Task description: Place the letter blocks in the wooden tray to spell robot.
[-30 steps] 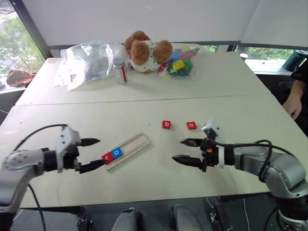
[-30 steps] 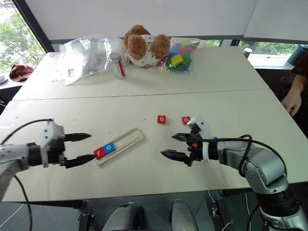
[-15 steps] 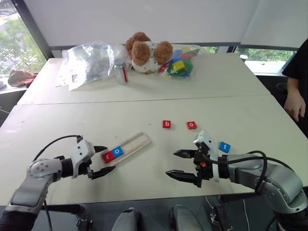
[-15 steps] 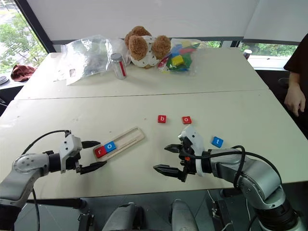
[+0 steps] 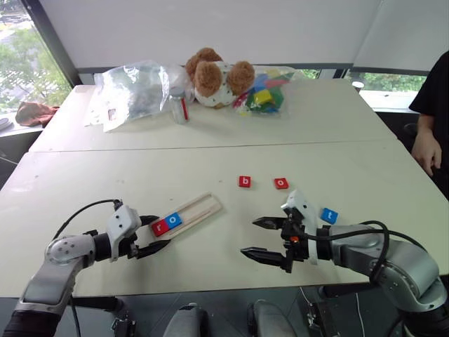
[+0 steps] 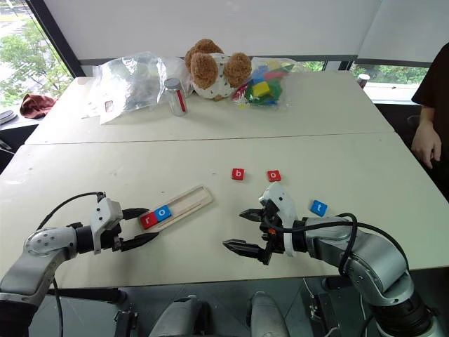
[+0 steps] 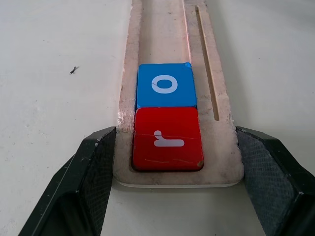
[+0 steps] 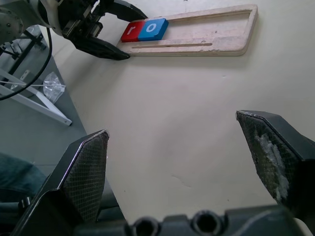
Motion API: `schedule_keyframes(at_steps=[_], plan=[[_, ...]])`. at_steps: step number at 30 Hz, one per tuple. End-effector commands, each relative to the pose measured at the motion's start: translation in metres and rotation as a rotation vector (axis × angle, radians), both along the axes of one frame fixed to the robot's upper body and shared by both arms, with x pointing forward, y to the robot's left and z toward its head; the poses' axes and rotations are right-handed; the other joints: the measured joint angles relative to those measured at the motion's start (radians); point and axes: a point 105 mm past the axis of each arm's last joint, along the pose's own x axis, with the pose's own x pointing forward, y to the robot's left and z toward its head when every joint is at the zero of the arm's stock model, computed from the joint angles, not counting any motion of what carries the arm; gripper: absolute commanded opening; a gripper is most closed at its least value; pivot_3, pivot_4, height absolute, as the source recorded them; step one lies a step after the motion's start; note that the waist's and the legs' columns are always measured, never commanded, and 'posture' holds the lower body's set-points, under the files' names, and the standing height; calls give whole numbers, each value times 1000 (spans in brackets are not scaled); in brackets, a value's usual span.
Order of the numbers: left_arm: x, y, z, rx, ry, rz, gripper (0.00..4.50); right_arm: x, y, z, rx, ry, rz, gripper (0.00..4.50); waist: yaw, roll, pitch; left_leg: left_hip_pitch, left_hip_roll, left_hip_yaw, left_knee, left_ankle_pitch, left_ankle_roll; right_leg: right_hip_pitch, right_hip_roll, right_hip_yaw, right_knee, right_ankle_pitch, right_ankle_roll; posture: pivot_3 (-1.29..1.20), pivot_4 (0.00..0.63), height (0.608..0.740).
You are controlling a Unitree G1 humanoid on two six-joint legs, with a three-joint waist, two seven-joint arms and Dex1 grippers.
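Left gripper [image 7: 177, 147] is closing across the near end of the pale wooden tray [image 5: 200, 208], to steady it near the table's front edge; red "r" tile [image 7: 167, 139] and blue "o" tile [image 7: 166, 85] seated. Right gripper [image 5: 269, 238] wide open, empty; red "b" tile [image 5: 244, 181], red "o" tile [image 5: 281, 183], blue "t" tile [image 5: 328, 215] remain.

This looks like an office or lab room set up for robot trials. Two plain pale worktops [image 5: 295, 126] stand pushed together under white walls and a strip of windows [image 5: 17, 63] showing trees. Props lie heaped at the far edge: a teddy bear [image 5: 214, 77], a clear plastic bag [image 5: 133, 91] and bagged toy bricks [image 5: 263, 91].
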Motion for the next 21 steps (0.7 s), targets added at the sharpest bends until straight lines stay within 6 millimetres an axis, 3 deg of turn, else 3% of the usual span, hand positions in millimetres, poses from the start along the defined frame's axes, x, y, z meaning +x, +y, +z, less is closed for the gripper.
schedule_keyframes(at_steps=[1, 6, 9, 16, 21], plan=[[-1, -4, -8, 26, 36, -38, 3090, 0, -2, 6, 2, -30, -11, 4500, 2, 0, -1, 0, 0, 0, 0, 0, 0, 0, 0, 0, 0, 0, 0, 0, 150, 740], [10, -18, 9, 59, -14, -171, 3090, 14, -20, 9, 5, -50, -116, 4500, 15, 0, -1, 0, 0, 0, 1, 0, 0, 1, 0, 0, 1, 0, 0, 0, 150, 740], [19, -40, 15, 89, -26, -330, 3090, 36, -45, 15, -1, -121, -285, 4500, 22, 0, -1, 0, -1, 0, 2, 0, 0, 1, 0, 0, 1, 0, 0, 0, 150, 740], [52, -83, 6, 125, -42, -503, 3090, 57, -88, 26, -46, -229, -526, 4500, 17, 0, -1, -1, -1, 1, 7, -1, 2, -1, 3, 0, 8, 0, 1, 0, 150, 740], [63, -93, -4, 132, -39, -538, 3090, 55, -88, 23, -50, -238, -570, 4500, 18, 0, -1, -1, -1, 2, 15, -2, 4, 0, 5, 0, 13, 0, 1, 0, 150, 740]])
